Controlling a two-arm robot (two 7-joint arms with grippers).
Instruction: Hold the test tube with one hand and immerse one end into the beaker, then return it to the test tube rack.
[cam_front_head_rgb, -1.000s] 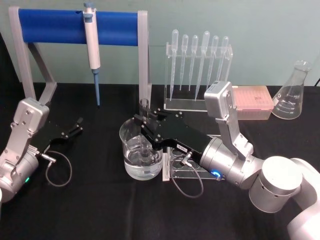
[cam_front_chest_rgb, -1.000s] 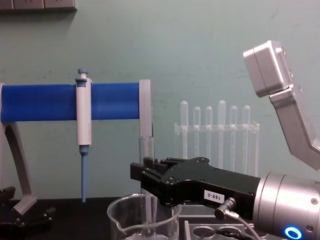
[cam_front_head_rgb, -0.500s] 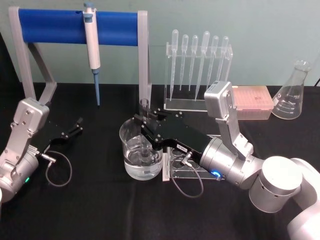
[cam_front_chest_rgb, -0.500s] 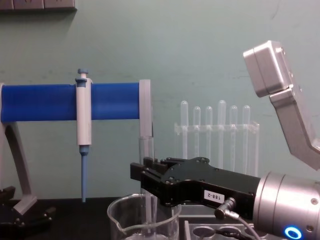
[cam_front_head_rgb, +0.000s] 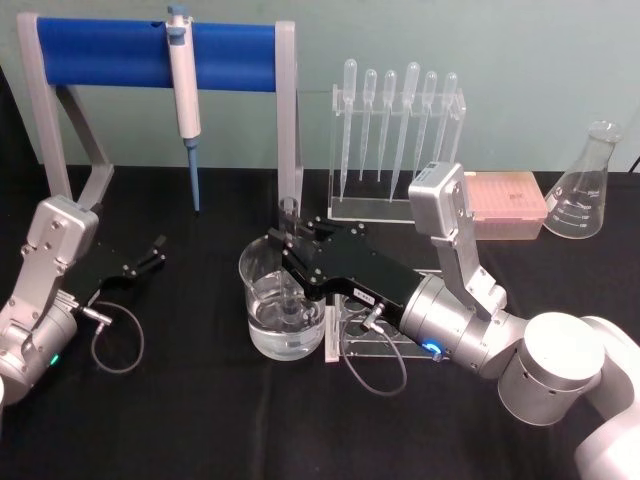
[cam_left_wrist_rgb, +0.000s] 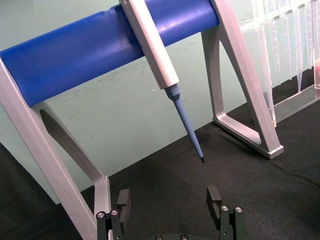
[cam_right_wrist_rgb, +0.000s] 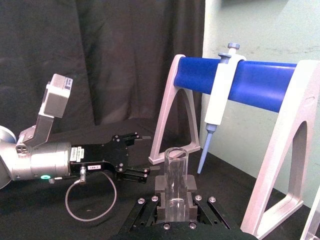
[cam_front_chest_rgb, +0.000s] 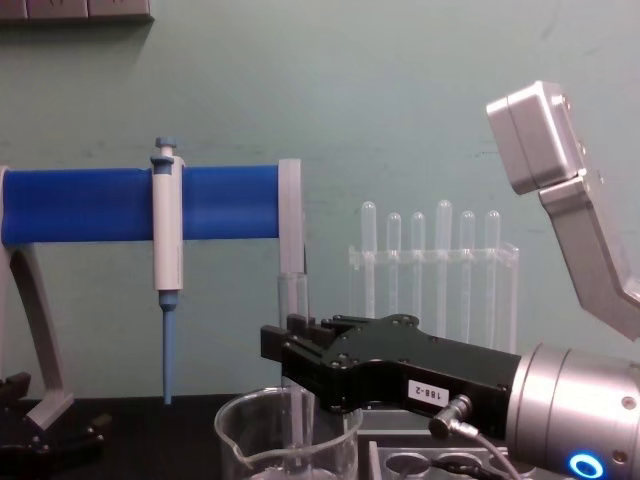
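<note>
- The test tube (cam_front_head_rgb: 289, 213) stands upright with its long axis vertical. Its open rim points up and its round end points down into the beaker (cam_front_head_rgb: 252, 268).
- In the head view, the tube's lower end reaches into the clear liquid at the bottom of the beaker. Whether it touches the glass floor cannot be told.
- The right gripper (cam_front_head_rgb: 288, 243) reaches in level from the right. Its jaws are clamped on the tube partway down, just above the beaker's rim.
- In the right wrist view, the tube (cam_right_wrist_rgb: 176, 172) rises straight up between the two black fingers (cam_right_wrist_rgb: 161, 186).
- The beaker sits near the middle of the table (cam_front_head_rgb: 180, 420). The test tube rack (cam_front_head_rgb: 352, 342) is just beside it on the right, under the right arm.
- The left gripper (cam_front_head_rgb: 157, 249) rests low near the table's left edge, well apart from the beaker. Its jaws are spread wide with nothing between them.
- At the table's back edge, a pipettor (cam_front_head_rgb: 183, 95) hangs tip down from a blue bar stand (cam_front_head_rgb: 110, 48).
</note>
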